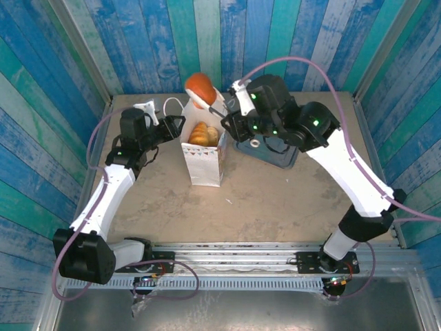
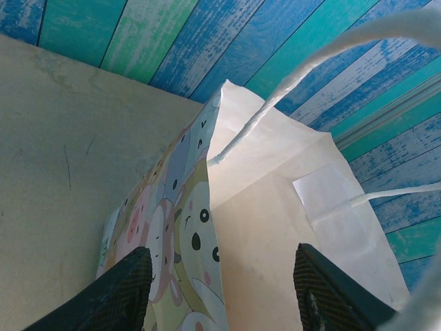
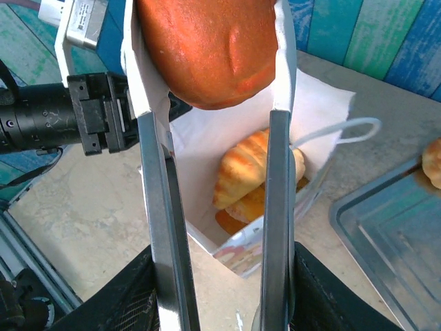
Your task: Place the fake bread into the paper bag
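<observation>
A white paper bag stands upright and open at the centre of a beige table; blue and teal plank walls close in the scene on three sides.

In the right wrist view, the right gripper is clamped on a pair of thin metal tongs at the bottom of the frame; the tongs' white tips pinch a glossy orange-brown bun at the top of the frame. Below the bun, in the middle of the frame, is the bag's open mouth; a golden croissant and more pastry lie inside it.

A flat grey tray sits at lower right, just beside the bag; one more golden pastry shows at the right edge.

In the left wrist view, the left gripper has its fingers apart, astride the bag's upper edge, one finger outside the printed wall; whether they touch the paper cannot be told. A white cord handle arcs across the upper right of that frame.

The bag's side is printed with pastel cartoon animal faces; no words are readable. A white label at the upper left of the right wrist view carries print too small to read.
</observation>
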Robot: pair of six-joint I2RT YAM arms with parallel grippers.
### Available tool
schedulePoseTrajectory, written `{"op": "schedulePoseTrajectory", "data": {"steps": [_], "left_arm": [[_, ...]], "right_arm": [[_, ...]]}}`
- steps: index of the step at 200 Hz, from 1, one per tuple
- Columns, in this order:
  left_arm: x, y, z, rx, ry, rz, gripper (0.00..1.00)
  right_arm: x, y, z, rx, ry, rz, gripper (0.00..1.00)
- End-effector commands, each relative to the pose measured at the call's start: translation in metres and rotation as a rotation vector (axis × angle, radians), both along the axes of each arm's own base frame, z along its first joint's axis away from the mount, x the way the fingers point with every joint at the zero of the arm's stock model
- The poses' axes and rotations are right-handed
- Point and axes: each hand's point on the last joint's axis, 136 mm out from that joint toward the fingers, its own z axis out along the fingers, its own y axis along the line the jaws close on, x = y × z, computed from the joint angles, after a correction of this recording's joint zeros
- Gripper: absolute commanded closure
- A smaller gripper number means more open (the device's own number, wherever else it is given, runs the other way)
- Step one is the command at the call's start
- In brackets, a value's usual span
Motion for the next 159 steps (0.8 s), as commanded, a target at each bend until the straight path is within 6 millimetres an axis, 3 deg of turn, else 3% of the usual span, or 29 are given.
{"op": "schedulePoseTrajectory", "data": {"steps": [1,79,159], "left_arm": [[0.004,-0.002,-0.008,0.007,0.005,-0.006,0.43],[0.005,-0.005,-0.01,0.003,0.008,-0.024,0.55],[0.005,-0.003,-0.013,0.005,0.002,-0.009,0.61]], "right_arm": [[0.009,0.006,0.008,0.022,-0.03,-0.037,0.54],[0.019,0.016,-0.046,-0.118,0.064,-0.041,0.54],[0.031,0.011,-0.077,-0.247,0.088,-0.08,0.53]]}}
